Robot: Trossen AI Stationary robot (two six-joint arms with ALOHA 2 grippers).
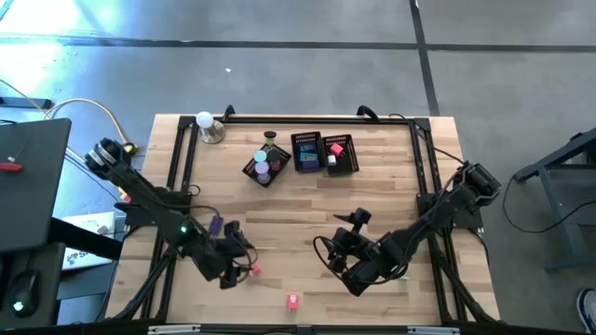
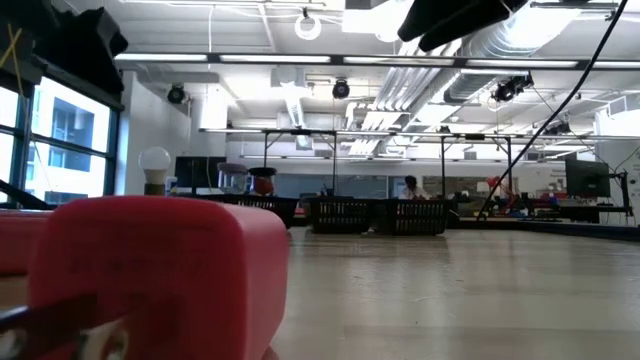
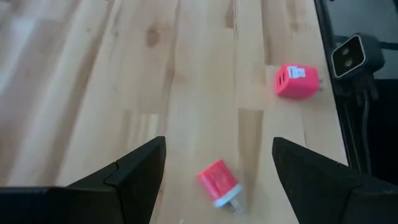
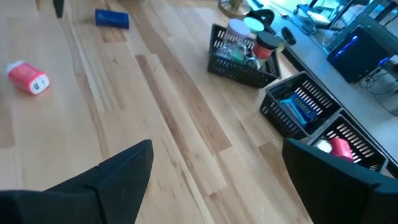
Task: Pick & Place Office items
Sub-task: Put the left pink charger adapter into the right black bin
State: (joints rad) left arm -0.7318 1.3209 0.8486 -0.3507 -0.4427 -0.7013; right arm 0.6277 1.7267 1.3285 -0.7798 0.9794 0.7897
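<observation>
My left hand [image 3: 217,168] hangs released over one red cylinder [image 3: 219,184]; one pink block [image 3: 296,81] lies near, three baskets [image 1: 308,152] beyond; right hand [image 4: 214,180] released

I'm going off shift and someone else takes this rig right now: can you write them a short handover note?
Left gripper: open, empty, well above the table's near-left area, jaws still well above a small red cylinder with a white end lying on the wood.
Right gripper: open, empty, over the table's near-right middle.
Done: the three black mesh baskets at the far edge already hold items, purple, blue and pink among them.
Left: the red cylinder, a pink plug-like block near the front edge, and a small blue cylinder lying loose on the table.
</observation>
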